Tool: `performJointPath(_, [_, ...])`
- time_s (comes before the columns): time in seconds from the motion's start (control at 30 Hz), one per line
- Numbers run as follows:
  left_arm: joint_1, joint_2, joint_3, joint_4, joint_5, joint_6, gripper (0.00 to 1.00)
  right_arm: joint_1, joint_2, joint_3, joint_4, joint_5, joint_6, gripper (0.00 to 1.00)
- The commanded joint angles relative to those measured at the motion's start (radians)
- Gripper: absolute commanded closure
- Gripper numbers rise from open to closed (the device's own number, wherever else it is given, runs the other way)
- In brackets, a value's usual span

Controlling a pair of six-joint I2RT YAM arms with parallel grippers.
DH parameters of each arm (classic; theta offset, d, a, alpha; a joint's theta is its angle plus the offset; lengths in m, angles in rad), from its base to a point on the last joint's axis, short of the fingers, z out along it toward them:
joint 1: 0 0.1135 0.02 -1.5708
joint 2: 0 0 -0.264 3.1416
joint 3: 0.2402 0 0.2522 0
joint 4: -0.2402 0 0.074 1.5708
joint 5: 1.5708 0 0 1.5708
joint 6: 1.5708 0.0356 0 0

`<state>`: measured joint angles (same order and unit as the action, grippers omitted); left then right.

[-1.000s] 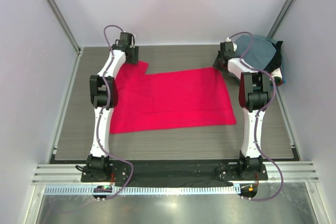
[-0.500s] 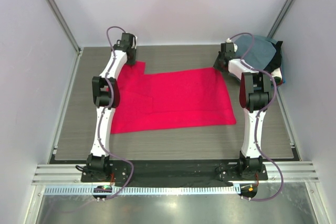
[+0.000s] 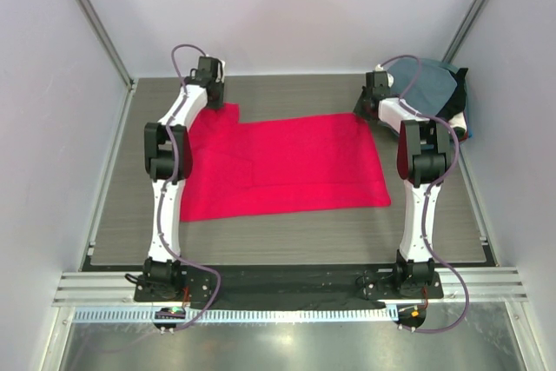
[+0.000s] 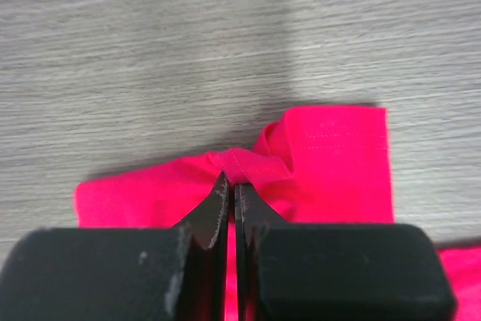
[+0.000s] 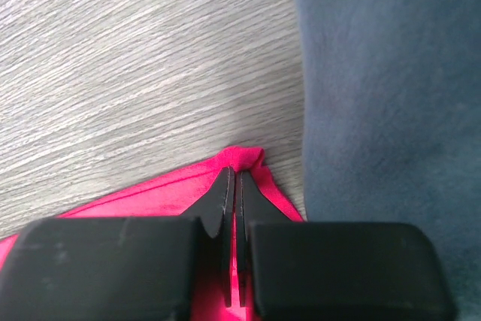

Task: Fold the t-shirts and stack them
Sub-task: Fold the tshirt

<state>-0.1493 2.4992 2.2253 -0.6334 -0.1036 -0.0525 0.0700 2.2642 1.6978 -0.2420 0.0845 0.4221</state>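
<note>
A bright red t-shirt (image 3: 287, 165) lies spread flat across the middle of the table. My left gripper (image 3: 211, 102) is at its far left corner, by the sleeve. In the left wrist view that gripper (image 4: 230, 183) is shut on a pinched-up fold of the red t-shirt (image 4: 331, 163). My right gripper (image 3: 365, 109) is at the far right corner. In the right wrist view it (image 5: 233, 177) is shut on the raised corner of the red t-shirt (image 5: 161, 193). A slate grey-blue t-shirt (image 3: 430, 84) tops a pile at the back right, beside the right gripper.
The pile at the back right shows dark and blue cloth (image 3: 460, 115) under the grey-blue shirt (image 5: 391, 95). Side rails (image 3: 109, 188) border the wood-grain table (image 3: 287, 232). The arm bases stand at the near edge.
My left gripper has closed on the far left corner of the red t-shirt, and its arm has shifted slightly. The right gripper has kept its hold and place.
</note>
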Motion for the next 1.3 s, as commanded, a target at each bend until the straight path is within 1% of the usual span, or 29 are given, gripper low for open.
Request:
performJointPath(0.0, [-0.015, -0.108, -0.018, 0.067, 0.002, -0.017, 1.0, -0.003, -0.054, -0.01, -0.065, 0.009, 0.006, 0.99])
performJointPath(0.17, [-0.032, -0.134, -0.049, 0.07, -0.036, -0.015, 1.0, -0.001, -0.093, -0.012, -0.072, 0.008, 0.018, 0.99])
performJointPath(0.33, [-0.044, -0.207, -0.127, 0.08, -0.074, -0.018, 1.0, 0.001, -0.156, -0.032, -0.091, 0.023, 0.018, 0.99])
performJointPath(0.47, [-0.064, -0.284, -0.225, 0.106, -0.12, -0.018, 1.0, -0.002, -0.187, -0.05, -0.106, 0.047, 0.015, 0.99])
performJointPath(0.6, [-0.09, -0.353, -0.302, 0.113, -0.201, -0.003, 1.0, -0.001, -0.233, -0.081, -0.108, 0.052, 0.021, 0.99])
performJointPath(0.8, [-0.116, -0.485, -0.449, 0.158, -0.238, -0.013, 1.0, -0.001, -0.278, -0.119, -0.12, 0.044, 0.02, 0.99])
performJointPath(1.07, [-0.2, -0.606, -0.593, 0.156, -0.412, -0.026, 1.0, -0.001, -0.368, -0.213, -0.121, 0.046, 0.024, 0.99])
performJointPath(1.2, [-0.211, -0.674, -0.671, 0.153, -0.426, -0.052, 1.0, 0.004, -0.425, -0.263, -0.118, 0.049, 0.03, 0.99])
performJointPath(1.27, [-0.217, -0.724, -0.735, 0.153, -0.436, -0.096, 1.0, 0.005, -0.446, -0.295, -0.118, 0.067, 0.035, 0.99])
